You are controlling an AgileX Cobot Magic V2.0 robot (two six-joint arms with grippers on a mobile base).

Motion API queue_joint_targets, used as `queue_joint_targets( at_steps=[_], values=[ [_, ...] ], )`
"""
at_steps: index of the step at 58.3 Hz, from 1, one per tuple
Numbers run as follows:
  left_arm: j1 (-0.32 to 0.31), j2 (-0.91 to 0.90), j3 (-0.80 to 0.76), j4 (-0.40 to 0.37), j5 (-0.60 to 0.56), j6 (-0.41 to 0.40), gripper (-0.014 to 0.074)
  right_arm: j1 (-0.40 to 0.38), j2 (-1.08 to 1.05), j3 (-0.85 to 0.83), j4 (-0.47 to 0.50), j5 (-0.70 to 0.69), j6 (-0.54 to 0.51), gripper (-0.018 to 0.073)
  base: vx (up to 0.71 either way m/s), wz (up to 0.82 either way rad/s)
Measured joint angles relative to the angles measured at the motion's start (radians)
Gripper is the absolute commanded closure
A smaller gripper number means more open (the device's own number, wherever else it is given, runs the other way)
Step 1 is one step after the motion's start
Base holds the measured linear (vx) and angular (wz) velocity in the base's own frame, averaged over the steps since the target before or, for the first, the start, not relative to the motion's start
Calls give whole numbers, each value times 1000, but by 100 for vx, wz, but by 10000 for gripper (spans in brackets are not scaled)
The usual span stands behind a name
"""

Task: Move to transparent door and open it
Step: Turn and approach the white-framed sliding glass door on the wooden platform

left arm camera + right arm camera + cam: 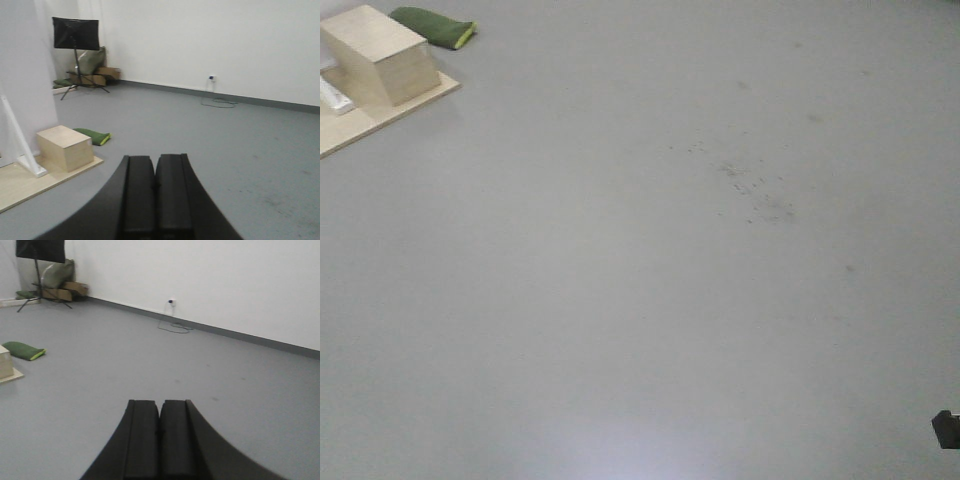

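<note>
Front view, far left: a pale wooden board (390, 115) is seen lying on the grey floor (650, 300) at the top left corner; a wooden box (375, 55) is set on it, and a green cushion (435, 27) is dropped on the floor just behind the box; a small white piece (334, 95) is tucked beside the box at the picture's edge, the foot of a white strut; dark scuff specks (755, 190) are scattered right of centre.

Left wrist view: a slanted white strut (17, 140) is planted on the left end of the board; whether it belongs to the transparent door can't be told, and the door itself isn't made out in any view, so its spot relative to either gripper can't be given; a black panel on a tripod (75, 34) is parked in the far left corner of the room; a wall socket with a cable (212, 80) is seen further right.

The left gripper (155, 165) is pressed together with nothing caught between the pads; same for the right gripper (160, 407), held above bare floor.
</note>
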Motion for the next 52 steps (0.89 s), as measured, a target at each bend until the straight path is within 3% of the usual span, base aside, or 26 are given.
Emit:
queue_joint_targets(
  at_steps=[52],
  values=[
    [0,0,0,0,0,0,602,0,0,0,0,1,0,566,65,64]
  ],
)
